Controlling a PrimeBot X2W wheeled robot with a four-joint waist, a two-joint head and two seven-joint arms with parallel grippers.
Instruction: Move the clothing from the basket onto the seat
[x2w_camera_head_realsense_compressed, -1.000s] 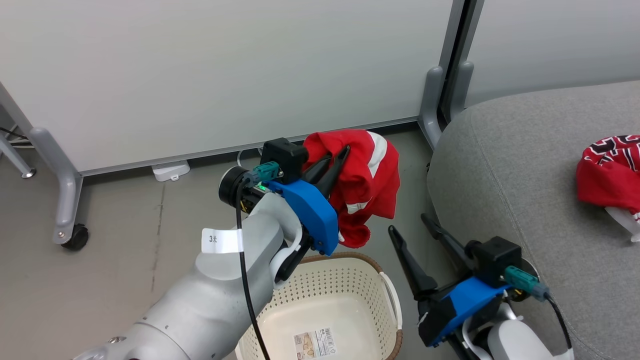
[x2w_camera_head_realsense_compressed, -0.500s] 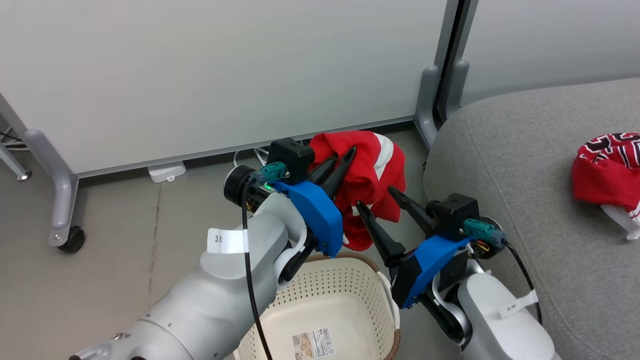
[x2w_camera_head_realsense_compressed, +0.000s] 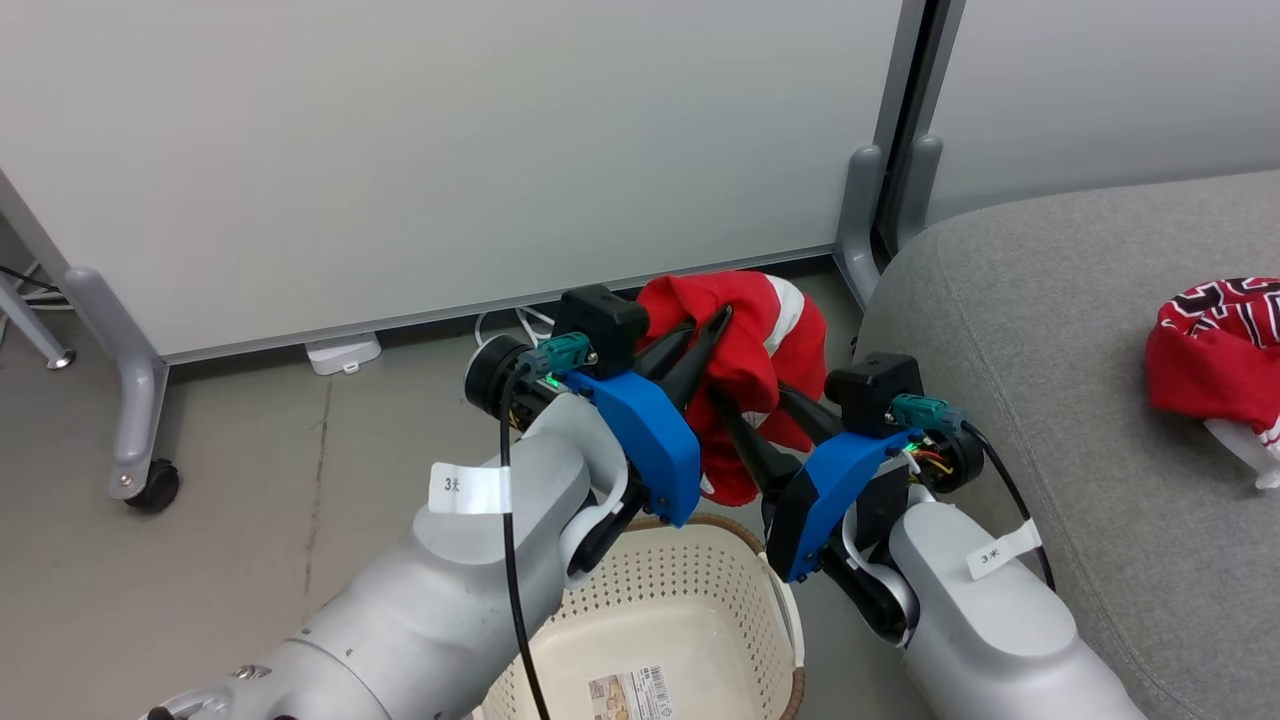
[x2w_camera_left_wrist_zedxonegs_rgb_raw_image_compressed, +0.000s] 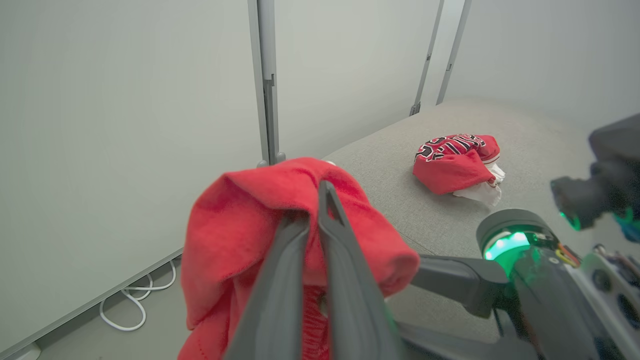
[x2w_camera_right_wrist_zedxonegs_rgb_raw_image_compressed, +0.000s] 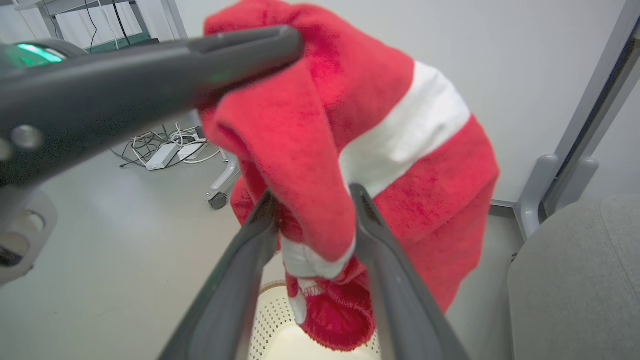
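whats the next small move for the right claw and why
Probably close the right claw: its open jaws straddle a hanging fold of the red shorts, which the shut left claw holds above the basket.

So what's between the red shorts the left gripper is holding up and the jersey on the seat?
Bare grey seat lies between the shorts and the jersey, with nothing resting on that stretch; the left wrist view shows it.

Pale partition panels (x2w_camera_head_realsense_compressed: 450, 150), grey floor (x2w_camera_head_realsense_compressed: 250, 480), white cables (x2w_camera_left_wrist_zedxonegs_rgb_raw_image_compressed: 145, 289)
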